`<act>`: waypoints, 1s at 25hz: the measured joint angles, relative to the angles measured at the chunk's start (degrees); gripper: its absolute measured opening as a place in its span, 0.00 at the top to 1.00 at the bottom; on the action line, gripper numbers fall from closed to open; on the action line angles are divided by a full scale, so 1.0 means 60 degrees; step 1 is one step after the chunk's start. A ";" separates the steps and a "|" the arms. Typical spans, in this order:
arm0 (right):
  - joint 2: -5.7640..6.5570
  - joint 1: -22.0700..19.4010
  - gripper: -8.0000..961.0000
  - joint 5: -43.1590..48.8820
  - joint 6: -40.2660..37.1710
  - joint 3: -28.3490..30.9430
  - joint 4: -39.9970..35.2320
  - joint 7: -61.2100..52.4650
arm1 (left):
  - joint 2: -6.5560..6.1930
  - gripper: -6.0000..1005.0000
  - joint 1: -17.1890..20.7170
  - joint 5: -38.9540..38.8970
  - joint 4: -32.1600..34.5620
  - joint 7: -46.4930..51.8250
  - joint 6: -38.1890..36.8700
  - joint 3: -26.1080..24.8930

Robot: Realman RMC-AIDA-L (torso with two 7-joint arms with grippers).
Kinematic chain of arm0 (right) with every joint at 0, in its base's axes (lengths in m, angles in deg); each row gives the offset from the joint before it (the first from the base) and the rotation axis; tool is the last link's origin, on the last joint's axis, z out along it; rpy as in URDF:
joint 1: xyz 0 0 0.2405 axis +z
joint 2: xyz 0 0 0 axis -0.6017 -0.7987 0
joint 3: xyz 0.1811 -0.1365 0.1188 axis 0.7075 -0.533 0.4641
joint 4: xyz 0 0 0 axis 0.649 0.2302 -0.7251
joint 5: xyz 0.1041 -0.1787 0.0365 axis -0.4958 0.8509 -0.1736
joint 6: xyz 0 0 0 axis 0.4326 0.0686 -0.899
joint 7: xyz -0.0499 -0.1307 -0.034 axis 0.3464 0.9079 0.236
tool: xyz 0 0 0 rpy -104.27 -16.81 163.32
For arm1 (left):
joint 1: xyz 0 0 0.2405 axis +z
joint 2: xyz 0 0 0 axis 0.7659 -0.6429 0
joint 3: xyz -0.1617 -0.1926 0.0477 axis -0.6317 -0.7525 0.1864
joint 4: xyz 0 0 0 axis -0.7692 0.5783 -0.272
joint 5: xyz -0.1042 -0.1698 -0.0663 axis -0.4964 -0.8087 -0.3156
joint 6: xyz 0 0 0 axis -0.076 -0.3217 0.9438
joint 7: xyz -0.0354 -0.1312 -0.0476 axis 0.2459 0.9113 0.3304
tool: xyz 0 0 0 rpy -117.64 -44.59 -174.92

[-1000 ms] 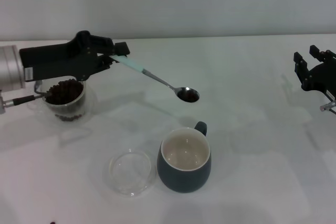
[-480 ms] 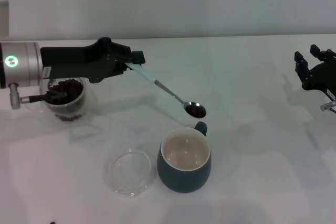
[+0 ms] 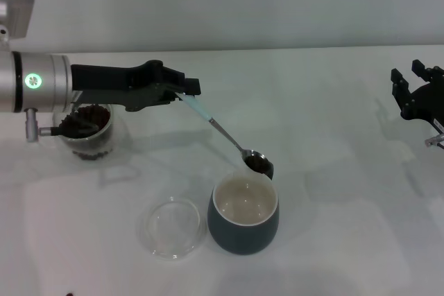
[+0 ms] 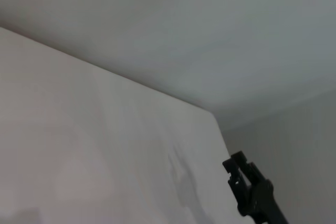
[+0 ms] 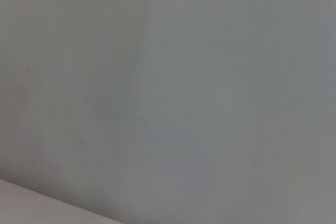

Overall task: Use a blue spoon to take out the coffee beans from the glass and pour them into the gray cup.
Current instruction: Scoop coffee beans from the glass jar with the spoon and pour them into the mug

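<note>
Our left hand grips the blue spoon closed, keeping coffee beans level, beyond it, over the gray cup.

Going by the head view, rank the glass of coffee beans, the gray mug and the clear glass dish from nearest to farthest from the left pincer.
1. The glass of coffee beans, just below the left arm, to the left of the left pincer, which holds the blue spoon.
2. The gray mug, front centre, under the spoon's bowl.
3. The clear glass dish, left of the mug; nearly level with it, a close call.
</note>
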 joint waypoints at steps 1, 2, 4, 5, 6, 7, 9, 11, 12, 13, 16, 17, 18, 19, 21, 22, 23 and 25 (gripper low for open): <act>0.0004 -0.0005 0.59 0.0000 0.0000 0.0001 0.0000 0.0000 | 0.0037 0.86 0.0010 0.0094 0.0125 0.0011 0.0001 0.0014; 0.0008 -0.0010 0.59 0.0000 0.0000 0.0001 0.0000 0.0000 | 0.0066 0.86 0.0045 0.0149 0.0234 0.0032 0.0002 0.0015; 0.0010 -0.0022 0.59 0.0000 0.0001 0.0002 0.0002 0.0000 | 0.0117 0.86 0.0156 0.0220 0.0495 0.0094 0.0000 0.0012; 0.0010 -0.0025 0.59 -0.0001 0.0000 0.0006 0.0008 0.0000 | 0.0125 0.86 0.0195 0.0222 0.0549 0.0102 -0.0002 0.0004; 0.0012 -0.0030 0.59 -0.0002 0.0002 0.0013 0.0022 0.0000 | 0.0136 0.86 0.0264 0.0224 0.0635 0.0118 -0.0002 -0.0014; 0.0015 -0.0032 0.59 -0.0005 0.0005 0.0019 0.0032 -0.0001 | 0.0143 0.86 0.0336 0.0224 0.0721 0.0139 -0.0004 -0.0021; 0.0023 -0.0032 0.59 -0.0008 0.0011 0.0025 0.0039 0.0000 | 0.0147 0.86 0.0475 0.0231 0.0903 0.0188 -0.0004 -0.0023; 0.0025 -0.0031 0.59 -0.0013 0.0015 0.0028 0.0029 0.0000 | 0.0159 0.86 0.0598 0.0247 0.1075 0.0220 -0.0021 -0.0005; 0.0025 -0.0032 0.59 -0.0015 0.0015 0.0029 0.0019 0.0000 | 0.0164 0.86 0.0647 0.0265 0.1154 0.0225 -0.0040 -0.0001; 0.0025 -0.0032 0.59 -0.0020 0.0015 0.0030 0.0012 0.0000 | 0.0167 0.86 0.0678 0.0279 0.1208 0.0228 -0.0056 0.0002; 0.0025 0.0001 0.59 -0.0028 0.0033 0.0030 0.0016 0.0000 | 0.0197 0.86 0.0784 0.0410 0.1391 0.0229 -0.0093 0.0029; 0.0025 0.0014 0.59 -0.0029 0.0058 0.0030 0.0017 0.0000 | 0.0205 0.86 0.0825 0.0436 0.1465 0.0229 -0.0114 0.0068; 0.0025 0.0026 0.59 -0.0029 0.0084 0.0030 0.0017 0.0000 | 0.0212 0.86 0.0875 0.0464 0.1536 0.0229 -0.0139 0.0112; 0.0025 0.0030 0.59 -0.0029 0.0117 0.0030 0.0015 0.0000 | 0.0215 0.86 0.0923 0.0474 0.1617 0.0231 -0.0158 0.0174; 0.0025 0.0032 0.59 -0.0035 0.0150 0.0030 0.0006 0.0000 | 0.0218 0.86 0.1053 0.0485 0.1861 0.0281 -0.0183 0.0352; 0.0025 0.0032 0.59 -0.0040 0.0150 0.0030 0.0005 0.0000 | 0.0218 0.86 0.1085 0.0486 0.1933 0.0293 -0.0183 0.0407; 0.0025 0.0032 0.59 -0.0043 0.0150 0.0030 0.0004 0.0000 | 0.0218 0.86 0.1155 0.0489 0.2094 0.0312 -0.0185 0.0536; 0.0025 0.0031 0.59 -0.0044 0.0150 0.0030 0.0001 0.0000 | 0.0218 0.86 0.1276 0.0489 0.2430 0.0321 -0.0192 0.0767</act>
